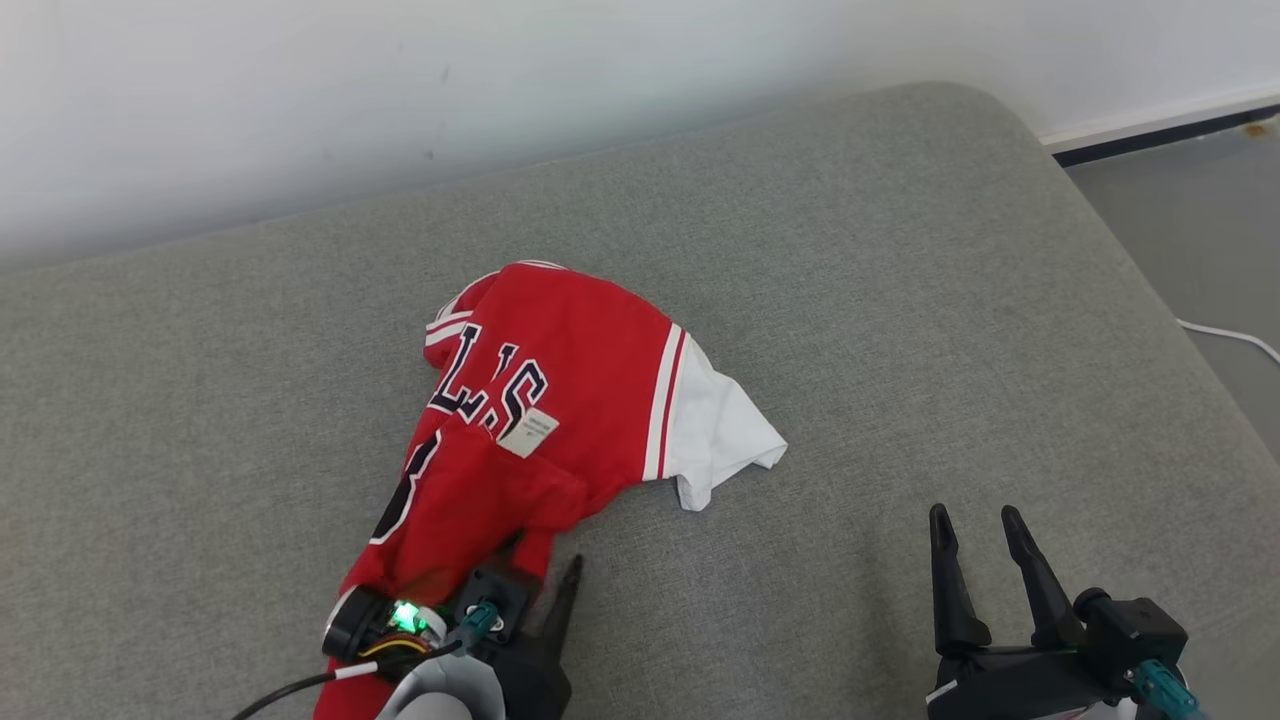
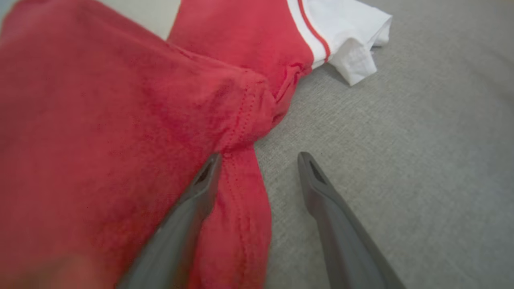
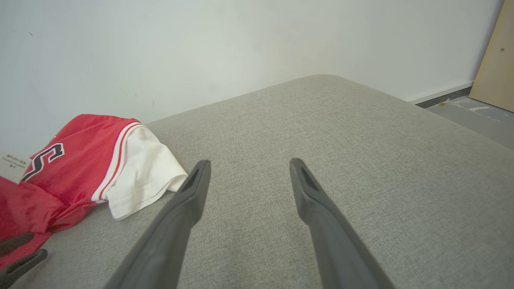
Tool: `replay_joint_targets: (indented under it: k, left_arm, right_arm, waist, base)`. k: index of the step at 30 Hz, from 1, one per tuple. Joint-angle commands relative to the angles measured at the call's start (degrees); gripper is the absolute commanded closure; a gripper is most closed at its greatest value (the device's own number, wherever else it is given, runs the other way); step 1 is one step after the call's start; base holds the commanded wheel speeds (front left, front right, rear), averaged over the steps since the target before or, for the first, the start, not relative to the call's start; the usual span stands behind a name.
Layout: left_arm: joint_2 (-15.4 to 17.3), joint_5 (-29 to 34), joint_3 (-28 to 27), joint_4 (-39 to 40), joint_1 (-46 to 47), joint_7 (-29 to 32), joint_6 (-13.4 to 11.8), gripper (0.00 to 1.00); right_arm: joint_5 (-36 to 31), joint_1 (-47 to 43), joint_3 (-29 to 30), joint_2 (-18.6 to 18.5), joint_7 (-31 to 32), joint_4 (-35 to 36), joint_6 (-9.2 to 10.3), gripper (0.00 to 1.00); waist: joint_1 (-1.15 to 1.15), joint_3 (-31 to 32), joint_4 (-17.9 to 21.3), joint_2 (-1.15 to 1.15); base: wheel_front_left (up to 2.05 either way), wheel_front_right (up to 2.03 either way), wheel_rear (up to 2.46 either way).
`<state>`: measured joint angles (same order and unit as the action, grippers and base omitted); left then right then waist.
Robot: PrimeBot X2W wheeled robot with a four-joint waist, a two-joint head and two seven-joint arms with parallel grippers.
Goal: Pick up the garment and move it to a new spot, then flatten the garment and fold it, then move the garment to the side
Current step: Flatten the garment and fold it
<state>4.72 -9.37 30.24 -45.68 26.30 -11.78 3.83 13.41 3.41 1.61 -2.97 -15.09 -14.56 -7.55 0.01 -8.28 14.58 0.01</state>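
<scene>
The garment (image 1: 540, 400) is a red jersey with dark lettering, white-and-red trim and a white sleeve, lying crumpled on the grey cushion (image 1: 850, 300). My left gripper (image 1: 545, 562) sits at the garment's near end. In the left wrist view the garment (image 2: 100, 120) covers the left half, and my left gripper (image 2: 260, 157) is open, with a red hem strip lying between its fingers against the left one. My right gripper (image 1: 974, 515) stands open over bare cushion, well right of the white sleeve. From the right wrist, that gripper (image 3: 249, 163) has the garment (image 3: 80, 160) off to its left.
A pale wall (image 1: 400, 100) runs along the cushion's far edge. The cushion's right edge drops to a grey floor (image 1: 1200, 230) with a white cable (image 1: 1235, 338). A wooden panel (image 3: 496, 60) leans at the far right in the right wrist view.
</scene>
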Motion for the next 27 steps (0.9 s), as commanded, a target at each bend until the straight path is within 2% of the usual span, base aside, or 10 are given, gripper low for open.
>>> replay_joint_targets:
  k: [1,2,7,11,14,18,23,27]
  left_arm:
    - [0.0,0.5,0.1,-1.4,1.0,-0.5,-0.7,0.67]
    - [0.0,0.6,0.1,-2.5,1.4,-0.9,-0.9,1.0]
    - [-0.1,0.7,0.6,-8.7,2.9,-1.6,-1.1,1.0]
    - [-0.8,-2.4,-0.7,-8.4,3.6,-2.9,0.2,1.0]
    - [-1.3,-3.9,-1.0,-4.5,3.3,-3.4,1.2,1.0]
    - [-1.0,-4.8,-1.6,5.2,0.3,-3.4,1.7,1.0]
    - [2.9,-4.7,-2.0,17.4,-5.9,-3.1,1.1,1.0]
    - [6.6,-5.4,-2.0,26.7,-12.7,-0.3,0.3,1.0]
  right_arm:
    - [-0.5,0.4,0.0,0.2,-0.1,0.0,0.13,0.0]
    - [-0.6,0.4,0.1,0.2,-0.1,0.0,0.13,0.0]
    - [-1.1,0.4,0.2,0.1,-0.1,0.0,0.13,0.0]
    - [-1.3,-0.3,0.6,0.2,-0.1,0.2,0.13,0.0]
    - [-1.4,-1.3,1.1,0.1,-0.1,0.2,0.13,0.0]
    - [-1.3,-2.7,1.5,0.1,-0.1,0.3,0.13,0.0]
    - [-1.0,-4.1,1.4,0.1,-0.1,0.2,0.13,0.0]
    - [-0.6,-4.8,1.2,0.1,-0.1,0.2,0.13,0.0]
  waist:
    - [-0.01,0.1,-0.1,-0.01]
    - [-0.01,0.2,-0.3,-0.01]
    - [-0.01,0.5,-0.8,-0.01]
    - [-0.01,1.1,-1.6,-0.01]
    - [-0.01,2.1,-3.1,-0.01]
    - [-0.01,3.9,-6.5,-0.01]
    - [-0.01,5.9,-11.5,-0.01]
    - [-0.01,6.5,-15.2,-0.01]
  base:
    - [0.0,0.0,0.0]
    - [0.0,0.0,0.0]
    - [0.0,0.0,0.0]
    - [0.0,0.0,0.0]
    - [0.0,0.0,0.0]
    - [0.0,0.0,0.0]
    - [0.0,0.0,0.0]
    - [0.0,0.0,0.0]
